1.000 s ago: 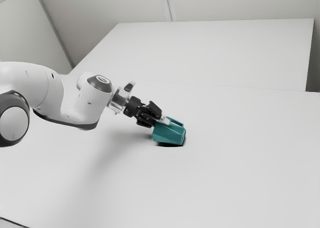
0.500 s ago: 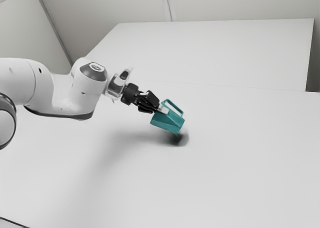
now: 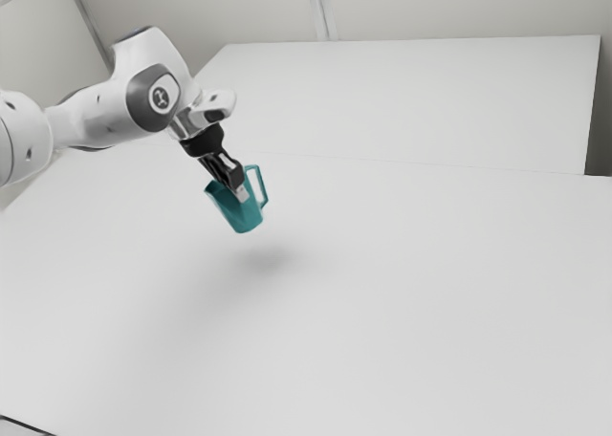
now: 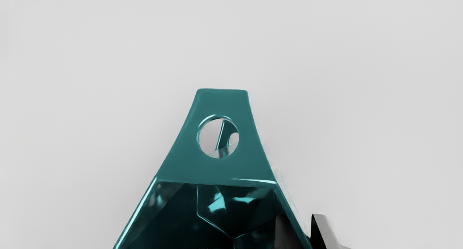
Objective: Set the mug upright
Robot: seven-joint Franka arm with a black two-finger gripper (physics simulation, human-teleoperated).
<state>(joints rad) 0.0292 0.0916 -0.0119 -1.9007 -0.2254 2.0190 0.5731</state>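
One thin dark line runs through the lower corner at the exterior view's left, and above it the white arm reaches in toward the middle. At its end, the black end effector is clamped on the wall of the teal mug: the wrist view has one finger inside the mouth and the other outside, with the wall pinched between. The mug hangs in the air, leaning, its mouth up toward the exterior view's left and its base down toward the right, so the step in hand looks to be righting it while it is held. The next move, I judge, calls for taking out the remaining tilt, then lowering until the base sits flat, and only then letting go. The handle sticks out on the exterior view's right; the lean is the main hindrance, since a base edge landing first could tip the mug over. A soft shadow lies beneath, on the pale bench, which stretches away to the right, with a plain wall behind.
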